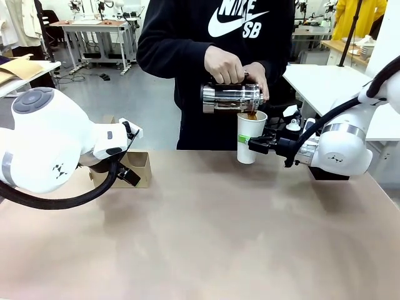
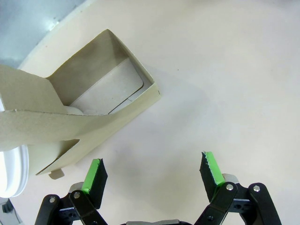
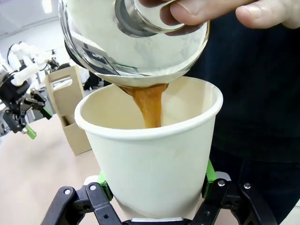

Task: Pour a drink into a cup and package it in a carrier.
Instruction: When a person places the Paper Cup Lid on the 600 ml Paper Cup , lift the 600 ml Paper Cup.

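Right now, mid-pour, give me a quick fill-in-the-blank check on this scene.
1. The right claw is shut on the white ____.
2. The person's hand tips the jug, and the drink runs ____ the cup.
3. The left claw is ____, beside the carrier.

Missing: cup; into; open

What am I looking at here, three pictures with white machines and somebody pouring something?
Two white robot arms work at a table across from a person. The front view looks over the table. There the right gripper holds a white paper cup while the person's hands tip a glass jug, pouring brown drink into it. The other two pictures come from cameras on the wrists. The right wrist view looks up past the cup at the jug. The left wrist view shows the left gripper, open and empty, beside the brown cardboard carrier on the table.
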`<state>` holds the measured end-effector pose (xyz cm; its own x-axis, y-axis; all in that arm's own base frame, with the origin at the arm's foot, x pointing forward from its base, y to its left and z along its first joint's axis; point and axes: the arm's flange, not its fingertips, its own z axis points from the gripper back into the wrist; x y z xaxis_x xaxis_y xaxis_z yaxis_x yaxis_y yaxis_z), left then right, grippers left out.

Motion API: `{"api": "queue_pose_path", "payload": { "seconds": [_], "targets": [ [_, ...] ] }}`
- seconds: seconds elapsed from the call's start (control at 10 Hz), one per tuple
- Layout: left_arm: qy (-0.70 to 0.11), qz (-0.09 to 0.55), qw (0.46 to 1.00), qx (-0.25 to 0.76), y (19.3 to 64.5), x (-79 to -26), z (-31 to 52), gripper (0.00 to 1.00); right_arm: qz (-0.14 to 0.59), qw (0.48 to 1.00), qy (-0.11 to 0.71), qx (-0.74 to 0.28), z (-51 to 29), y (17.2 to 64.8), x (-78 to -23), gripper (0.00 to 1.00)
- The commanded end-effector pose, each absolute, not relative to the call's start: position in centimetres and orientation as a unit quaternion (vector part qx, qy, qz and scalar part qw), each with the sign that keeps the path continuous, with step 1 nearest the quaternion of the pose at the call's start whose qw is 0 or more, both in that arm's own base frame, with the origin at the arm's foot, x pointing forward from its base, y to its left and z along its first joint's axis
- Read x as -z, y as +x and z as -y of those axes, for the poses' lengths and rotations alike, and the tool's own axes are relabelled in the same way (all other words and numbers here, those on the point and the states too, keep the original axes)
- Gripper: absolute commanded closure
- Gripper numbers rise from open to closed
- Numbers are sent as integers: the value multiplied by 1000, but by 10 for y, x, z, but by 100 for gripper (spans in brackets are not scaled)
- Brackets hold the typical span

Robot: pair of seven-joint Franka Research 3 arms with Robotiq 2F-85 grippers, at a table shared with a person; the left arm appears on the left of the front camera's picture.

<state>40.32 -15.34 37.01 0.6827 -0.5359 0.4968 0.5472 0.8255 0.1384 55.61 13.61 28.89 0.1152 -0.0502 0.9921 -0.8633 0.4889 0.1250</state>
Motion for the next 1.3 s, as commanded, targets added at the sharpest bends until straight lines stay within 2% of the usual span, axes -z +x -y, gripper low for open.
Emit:
{"api": "queue_pose_path", "payload": {
  "seconds": [0.0,1.2],
  "targets": [
    [-12,268,917,294,403,-370,152,0,582,639,390,-318,-139,555,-289,19],
    [-12,268,917,294,403,-370,152,0,582,639,390,-318,-139,555,-289,19]
  ]
}}
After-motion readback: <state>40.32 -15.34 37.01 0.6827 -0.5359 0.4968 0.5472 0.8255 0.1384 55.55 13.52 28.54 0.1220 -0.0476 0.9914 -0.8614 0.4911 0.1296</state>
